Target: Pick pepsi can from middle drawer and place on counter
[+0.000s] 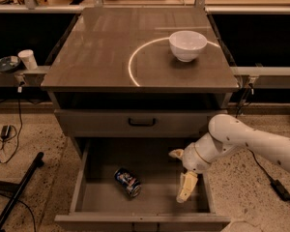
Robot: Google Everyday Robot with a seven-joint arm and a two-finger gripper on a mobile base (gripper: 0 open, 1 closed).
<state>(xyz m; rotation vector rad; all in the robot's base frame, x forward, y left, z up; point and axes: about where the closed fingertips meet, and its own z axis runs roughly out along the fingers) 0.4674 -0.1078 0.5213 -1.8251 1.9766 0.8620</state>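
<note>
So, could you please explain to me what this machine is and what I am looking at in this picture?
It is a mobile robot with one white arm that ends in a two-finger hand. There is a single picture, looking down at the front of a cabinet; where the camera is mounted is not known. The cabinet's glossy grey-brown counter, marked with a bright white arc, carries a round white bowl. Below it, a grey drawer front with a black bar handle is shut. Under that, a wide grey metal drawer is pulled open. A small dark blue soda can lies on its side on the drawer floor. The hand hangs over the drawer, right of the can in the picture and apart from it, holding nothing.
</note>
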